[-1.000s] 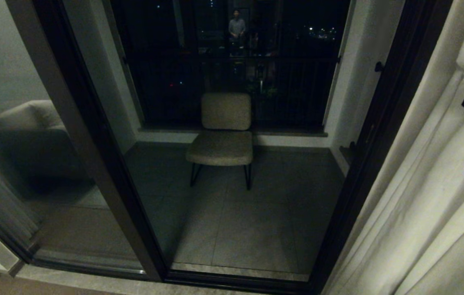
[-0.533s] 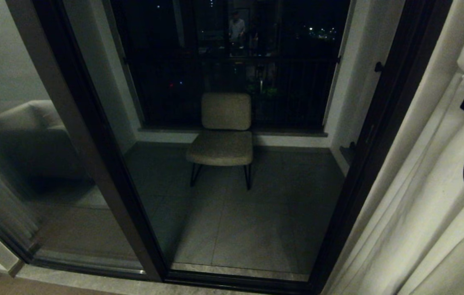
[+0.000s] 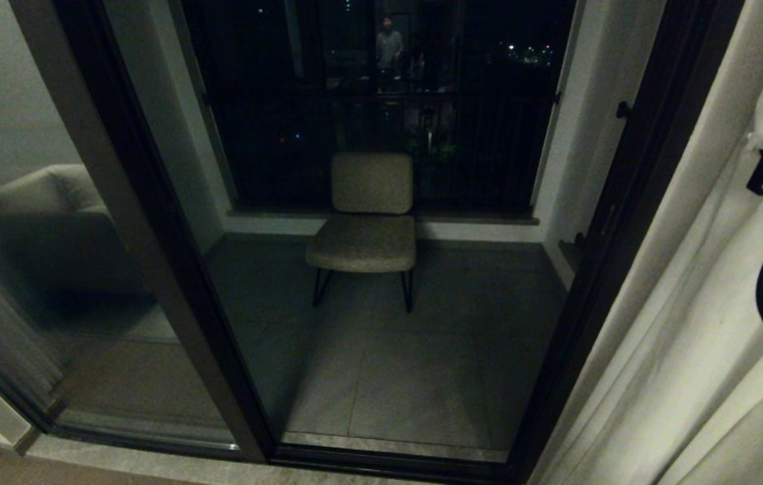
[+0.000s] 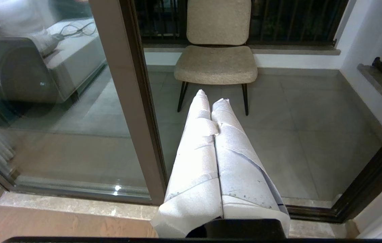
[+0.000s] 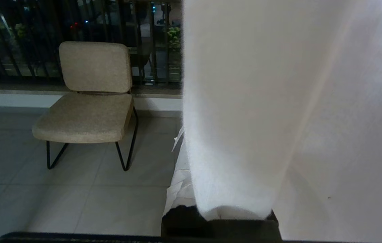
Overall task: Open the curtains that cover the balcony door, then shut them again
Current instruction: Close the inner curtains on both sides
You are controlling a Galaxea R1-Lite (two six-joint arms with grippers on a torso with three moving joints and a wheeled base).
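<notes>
Curtains (image 3: 691,323) bunched at the right of the balcony door (image 3: 381,269); right gripper (image 5: 224,206) clamped on a fold, now shifted slightly leftward, closing judged begun; left gripper (image 4: 213,101) pressed closed, empty, parked.

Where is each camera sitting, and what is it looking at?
Head view: up high, looking down through the balcony door at the chair; the right arm's wrist box and cable show beside the curtains.
Left wrist view: behind the left gripper, low, facing the door; its wrapped fingers are shut.
Right wrist view: behind the right gripper, which curtain fabric mostly covers.
All three share the chair.
</notes>
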